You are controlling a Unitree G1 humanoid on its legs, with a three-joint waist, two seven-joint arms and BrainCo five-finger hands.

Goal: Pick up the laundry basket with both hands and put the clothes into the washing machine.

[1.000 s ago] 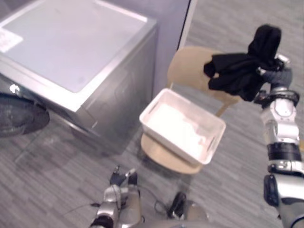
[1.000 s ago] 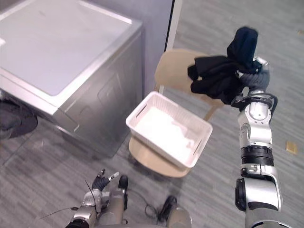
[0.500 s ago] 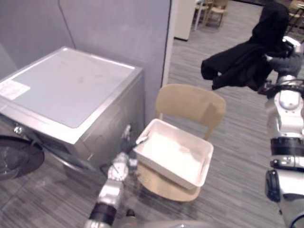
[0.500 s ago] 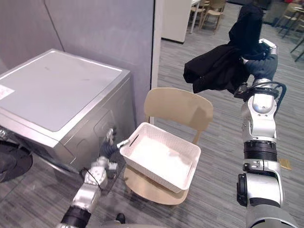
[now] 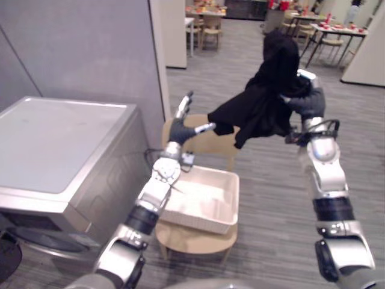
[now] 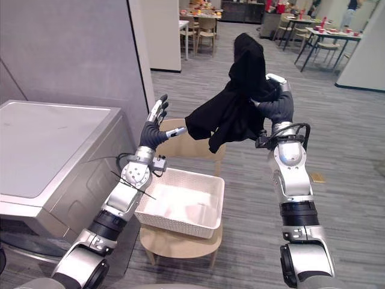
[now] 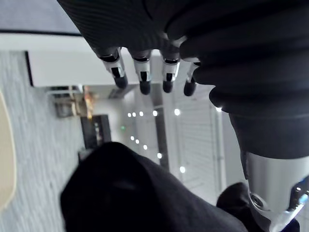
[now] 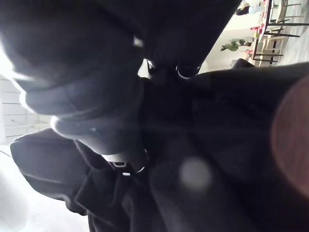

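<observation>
My right hand (image 6: 274, 105) is raised high and shut on a black garment (image 6: 231, 111) that drapes down and to the left from it; the cloth also darkens the right wrist view (image 8: 203, 145). My left hand (image 6: 153, 129) is lifted with fingers (image 7: 142, 77) straight and spread, open, just left of the garment's hanging edge (image 5: 225, 120) and holding nothing. Below, a white laundry basket (image 6: 180, 208) rests on a round wooden chair seat (image 6: 180, 241), with pale cloth lying in it. The washing machine (image 6: 54, 153) stands at the left, its flat grey top showing.
A grey partition wall (image 6: 72, 54) rises behind the machine. The wooden chair's backrest (image 5: 207, 141) stands behind the basket. Grey plank floor (image 6: 349, 205) stretches to the right. Tables and chairs (image 6: 313, 36) stand far back in the room.
The camera has tilted up. My left hand has risen from beside the basket's rim to chest height near the garment. The right hand still holds the black garment aloft.
</observation>
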